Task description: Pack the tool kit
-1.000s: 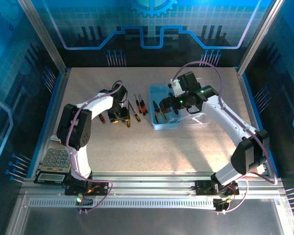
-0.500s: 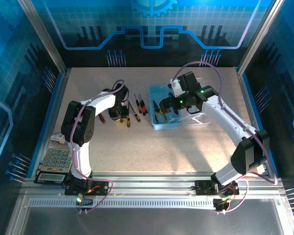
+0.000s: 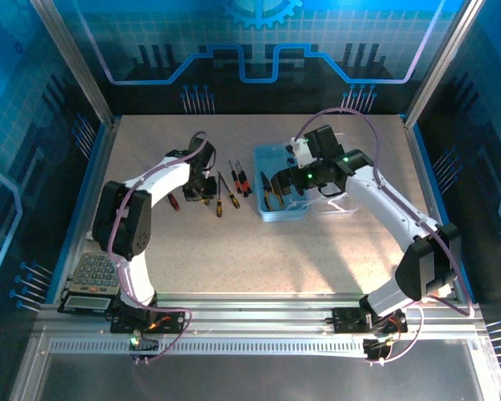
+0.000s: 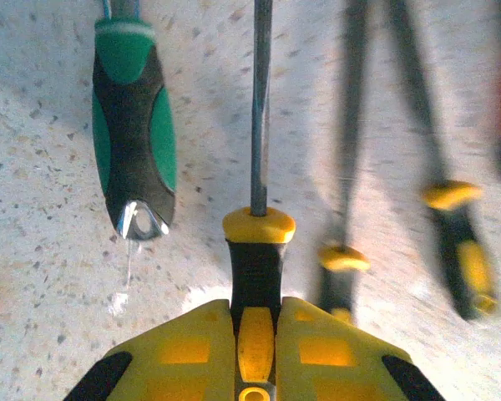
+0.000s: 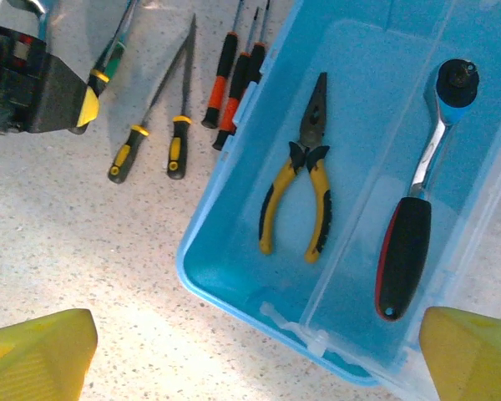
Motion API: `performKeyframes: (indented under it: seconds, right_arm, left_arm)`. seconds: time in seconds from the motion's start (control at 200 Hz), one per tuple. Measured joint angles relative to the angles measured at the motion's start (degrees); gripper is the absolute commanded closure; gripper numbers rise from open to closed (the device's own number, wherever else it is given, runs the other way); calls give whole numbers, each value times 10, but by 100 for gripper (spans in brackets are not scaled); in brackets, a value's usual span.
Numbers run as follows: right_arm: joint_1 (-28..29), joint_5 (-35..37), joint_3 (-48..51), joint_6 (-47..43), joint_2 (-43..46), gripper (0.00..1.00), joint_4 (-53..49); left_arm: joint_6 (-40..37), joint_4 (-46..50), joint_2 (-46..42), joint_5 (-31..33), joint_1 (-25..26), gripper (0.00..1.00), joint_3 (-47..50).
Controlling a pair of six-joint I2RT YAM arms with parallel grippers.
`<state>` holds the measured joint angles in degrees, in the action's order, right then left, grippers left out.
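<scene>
Yellow left claw (image 4: 256, 316) clenches a screwdriver (image 4: 259, 230), handle end hidden; right claw (image 5: 255, 344) released, fingertips (image 5: 33, 355) in view.

Looks down from high behind the near edge, well back, taking in the whole table (image 3: 317, 251). Rides the left wrist low and very near the table, facing along a yellow-collared screwdriver (image 4: 258, 230) clamped in the left gripper (image 4: 256, 309). Hangs higher on the right wrist, facing steeply down on the blue box (image 5: 234, 255), sharing the loose screwdrivers (image 5: 177, 149) beside it with both other views.
</scene>
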<state>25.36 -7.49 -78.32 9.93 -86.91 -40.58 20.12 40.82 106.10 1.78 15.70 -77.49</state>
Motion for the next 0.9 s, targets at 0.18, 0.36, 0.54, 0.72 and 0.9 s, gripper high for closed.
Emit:
performKeyframes:
  seconds: [0.18, 0.36, 0.54, 0.72, 0.9]
  right_arm:
    - [-14, -59, 27, 44, 34, 4, 54]
    - [-14, -115, 55, 115, 49, 20, 143]
    - [-13, -123, 56, 169, 47, 34, 211]
    - [-10, -113, 47, 216, 20, 41, 249]
    - [-10, -107, 47, 257, -5, 49, 277]
  left_arm:
    - [-8, -15, -102, -94, 1, 100, 0]
    - [12, -68, -144, -210, 17, 100, 0]
    - [44, -132, -145, -292, 61, 100, 0]
    - [55, -170, -145, -332, 101, 100, 0]
    - [57, -183, -145, -347, 105, 100, 0]
